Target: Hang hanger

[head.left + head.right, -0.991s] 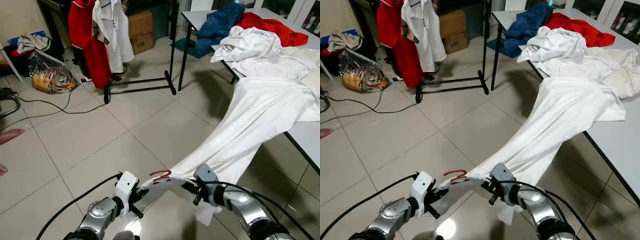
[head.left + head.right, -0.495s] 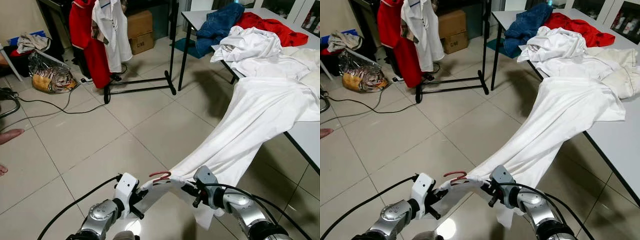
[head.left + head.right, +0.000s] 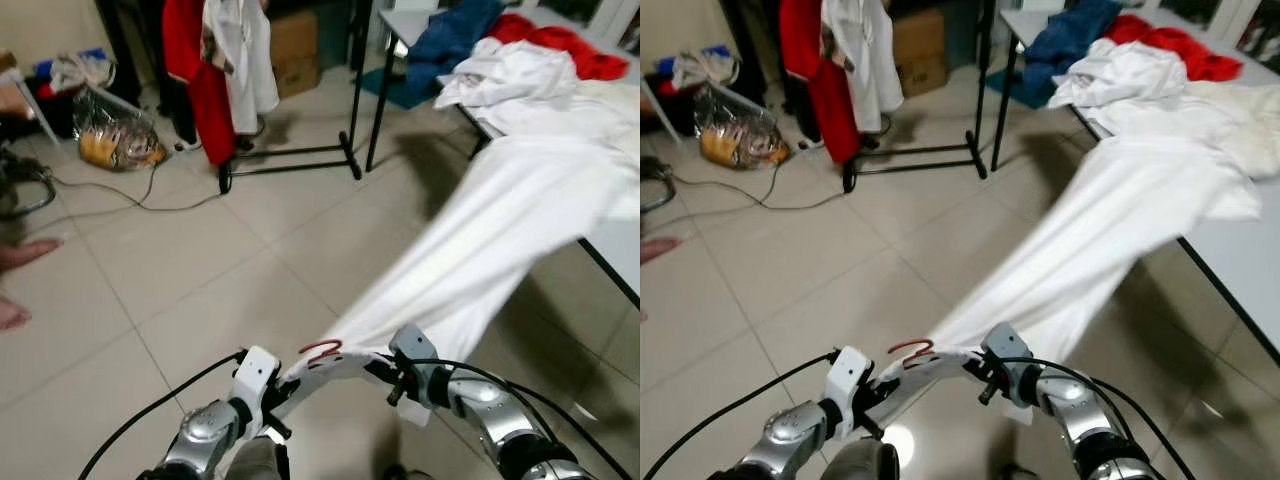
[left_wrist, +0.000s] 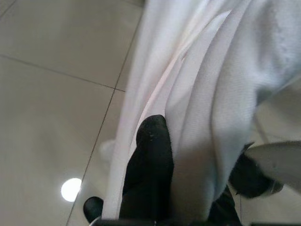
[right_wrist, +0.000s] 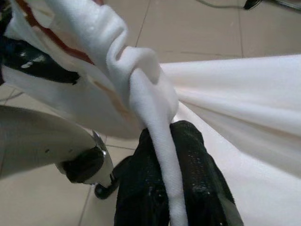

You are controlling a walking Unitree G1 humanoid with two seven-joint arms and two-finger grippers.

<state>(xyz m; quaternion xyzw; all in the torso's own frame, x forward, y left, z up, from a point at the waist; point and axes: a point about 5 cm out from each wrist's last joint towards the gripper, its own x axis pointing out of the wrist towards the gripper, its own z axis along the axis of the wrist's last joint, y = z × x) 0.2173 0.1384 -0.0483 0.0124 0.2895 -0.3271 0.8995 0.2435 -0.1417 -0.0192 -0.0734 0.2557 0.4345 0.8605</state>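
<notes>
A red hanger (image 3: 321, 349) sits inside the neck of a long white shirt (image 3: 470, 260) that stretches from the table down to my two grippers. My left gripper (image 3: 285, 386) is shut on the white cloth at the hanger's left end; in the left wrist view a black finger (image 4: 149, 169) presses into the folds. At the hanger's right end my right gripper (image 3: 380, 372) is shut on a bunched fold of the shirt (image 5: 150, 94), with its fingers (image 5: 188, 155) on either side. A black clothes rack (image 3: 290, 160) stands farther off, with a red garment (image 3: 200, 80) and a white one (image 3: 245, 55) hanging on it.
The table (image 3: 615, 255) on the right carries a heap of blue, red and white clothes. A cardboard box (image 3: 295, 45) sits behind the rack. Bags (image 3: 115, 140) and cables (image 3: 150, 200) lie on the tiled floor at left. A person's bare foot (image 3: 20, 255) shows at the left edge.
The camera has tilted and the picture is blurred, so the scene sits a little differently. The shirt looks pulled straighter off the table. Both grippers keep their hold.
</notes>
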